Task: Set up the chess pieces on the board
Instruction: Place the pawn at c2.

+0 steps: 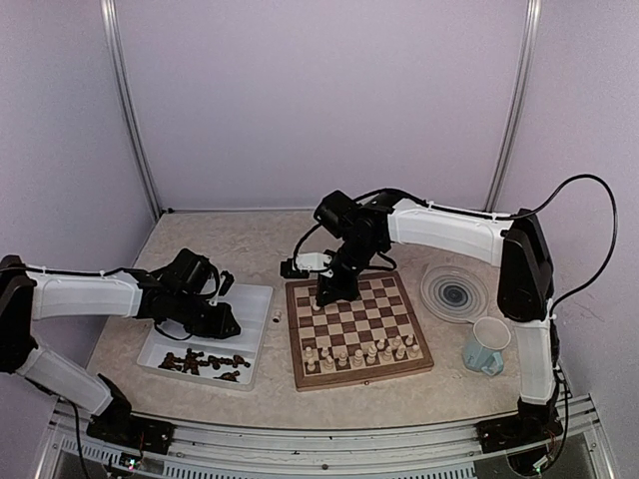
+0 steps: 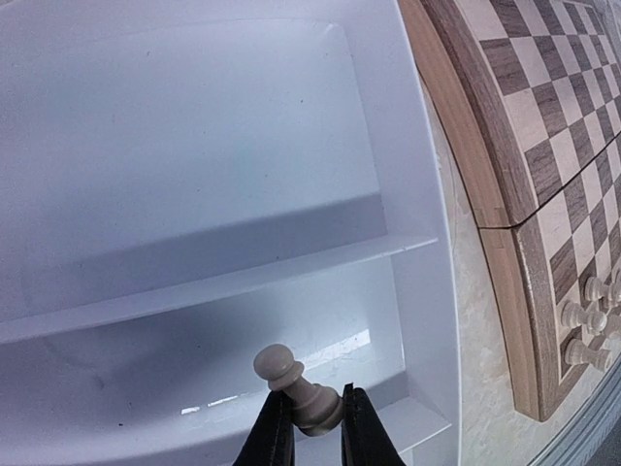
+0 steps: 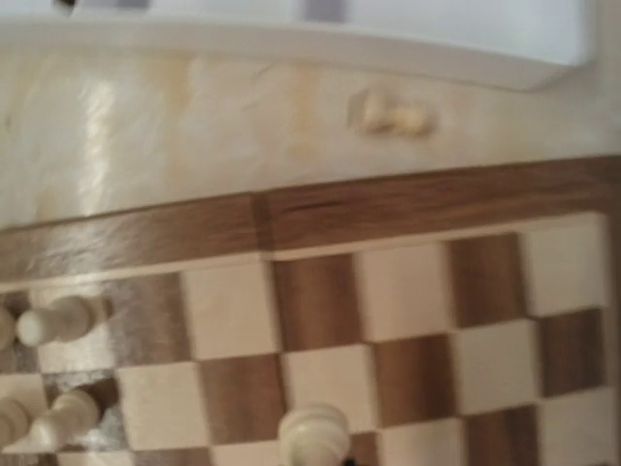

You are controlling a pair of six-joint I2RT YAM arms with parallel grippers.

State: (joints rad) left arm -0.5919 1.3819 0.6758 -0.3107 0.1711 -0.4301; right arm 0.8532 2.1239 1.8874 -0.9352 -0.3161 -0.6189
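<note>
left wrist only: 1 pale pawn [image 2: 297,386] clamped between left gripper [image 2: 312,416] fingers, above tray [image 2: 427,291].
right gripper [image 1: 326,293]: clenched, cream piece [image 3: 313,433] at its tips.

Cream chess pieces [image 1: 361,351] across near rows of board [image 1: 381,313]

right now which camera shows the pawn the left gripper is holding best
Left wrist: the pale pawn is close up, pinched at its base by the left gripper over the tray. Top external shows only that gripper above the tray, pawn too small to see. Right wrist does not show it.
</note>
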